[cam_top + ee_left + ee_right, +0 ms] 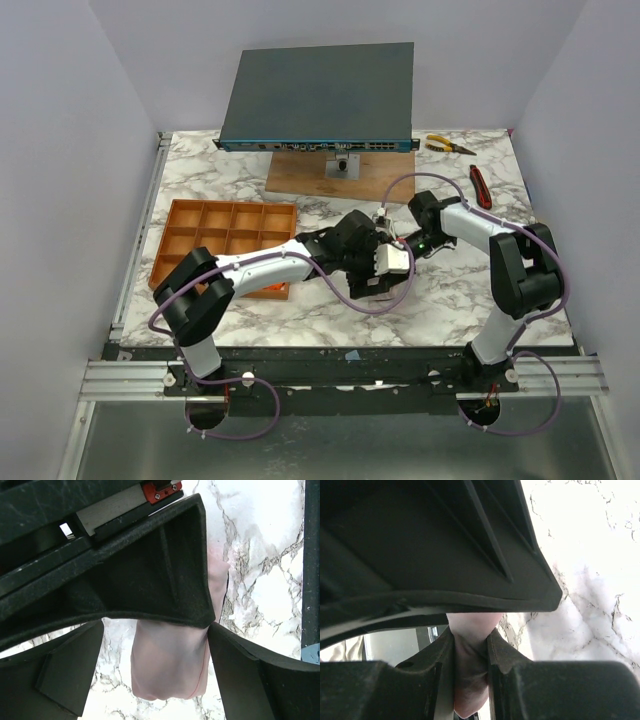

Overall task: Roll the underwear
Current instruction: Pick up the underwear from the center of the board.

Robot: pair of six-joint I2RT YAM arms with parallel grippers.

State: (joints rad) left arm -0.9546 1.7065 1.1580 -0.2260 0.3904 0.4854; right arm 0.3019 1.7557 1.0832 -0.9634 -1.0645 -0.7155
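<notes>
A pale pink underwear (167,665), folded into a narrow bundle with a thin dark seam, is held up above the marble table in the left wrist view. My left gripper (156,630) stands open around it, with a gap on the left side and the right finger (250,675) close against the cloth. My right gripper (470,640) is shut on one end of the same pink underwear (470,680). In the top view both grippers, the left gripper (372,262) and the right gripper (392,240), meet at the table's middle and hide the cloth.
An orange compartment tray (225,235) sits to the left, under the left arm. A dark flat device (318,95) on a wooden board stands at the back. Yellow-handled pliers (448,146) and a red-handled tool (480,186) lie at the back right.
</notes>
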